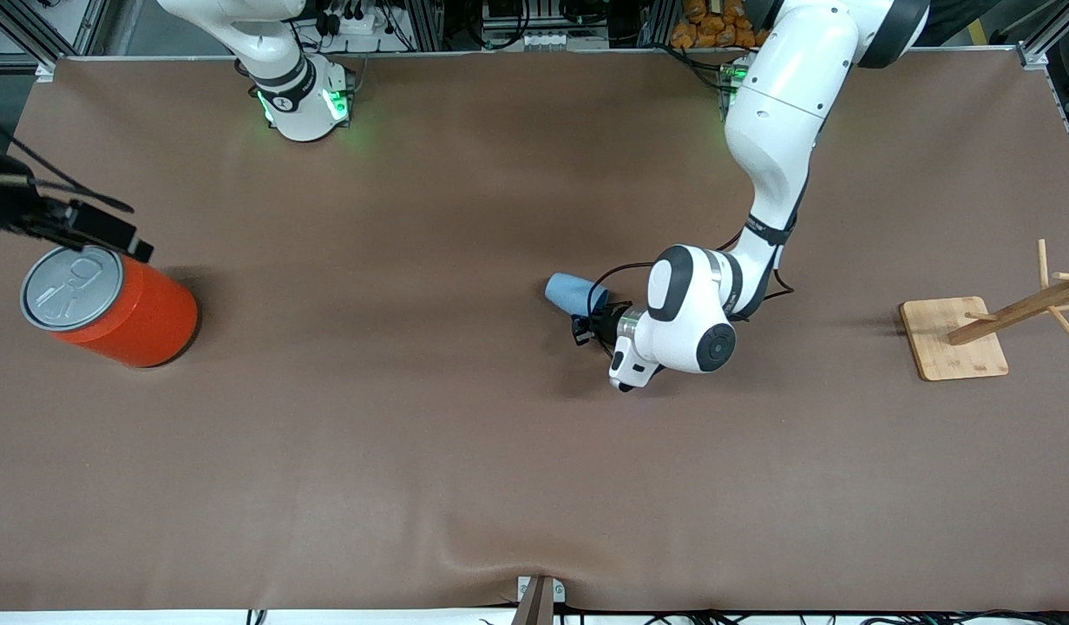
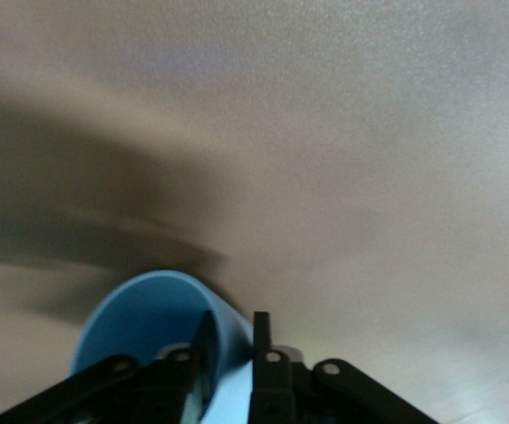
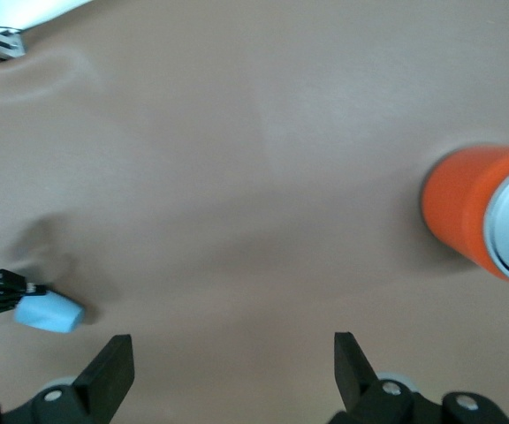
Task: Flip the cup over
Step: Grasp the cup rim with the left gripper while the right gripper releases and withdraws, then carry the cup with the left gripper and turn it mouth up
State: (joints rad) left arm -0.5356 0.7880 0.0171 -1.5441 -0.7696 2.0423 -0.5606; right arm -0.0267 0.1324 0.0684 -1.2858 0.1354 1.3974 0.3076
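The light-blue cup [image 1: 572, 292] is tipped on its side near the middle of the table, with its closed end toward the right arm's end. My left gripper [image 1: 597, 318] is closing on its rim. In the left wrist view one finger is inside the cup [image 2: 144, 314] and one finger [image 2: 261, 344] is outside the wall, and the left gripper [image 2: 232, 334] is closing to pinch it. My right gripper [image 1: 92, 227] moves open and empty, high up and off to the side of the orange can. In the right wrist view the right gripper [image 3: 232, 353] shows wide open, with the cup [image 3: 49, 312] far off.
A big orange can [image 1: 122, 317] with a grey pull-tab lid stands near the right arm's end; it also shows in the right wrist view [image 3: 467, 216]. A wooden peg stand [image 1: 953, 340] sits near the left arm's end. Brown table cover [image 1: 413, 417] all round.
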